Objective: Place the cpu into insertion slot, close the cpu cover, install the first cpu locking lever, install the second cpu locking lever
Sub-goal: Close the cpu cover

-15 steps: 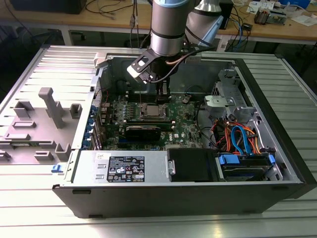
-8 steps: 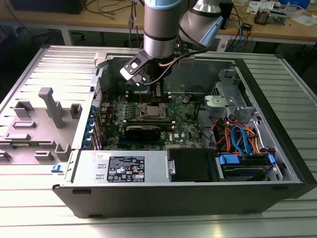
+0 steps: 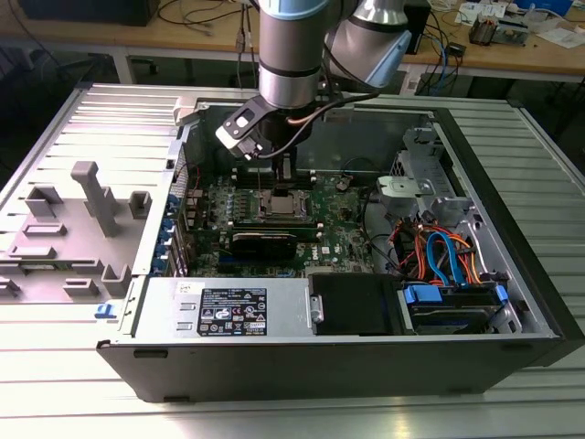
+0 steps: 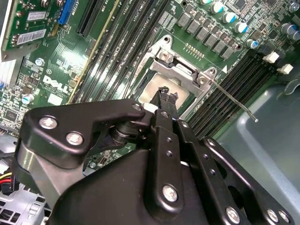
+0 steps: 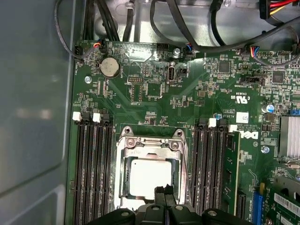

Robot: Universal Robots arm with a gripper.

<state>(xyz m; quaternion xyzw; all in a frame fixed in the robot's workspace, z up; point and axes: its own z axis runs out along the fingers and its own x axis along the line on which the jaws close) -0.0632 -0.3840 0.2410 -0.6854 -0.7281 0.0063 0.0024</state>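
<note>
Beside your jaws run long black memory slots (image 5: 91,168). The thin silver square-frame cpu cover (image 5: 123,176) lies down over the silver-rimmed square insertion slot (image 5: 152,139). The flat silver-grey square cpu (image 5: 147,178) sits in its window, right under the black gripper (image 5: 164,190), whose jaws are pressed together on nothing. Beyond them a thin silver lever rod (image 4: 233,101) juts free. If it is unlatched, the cover could lift, and a slipping tip could scar the cpu.
</note>
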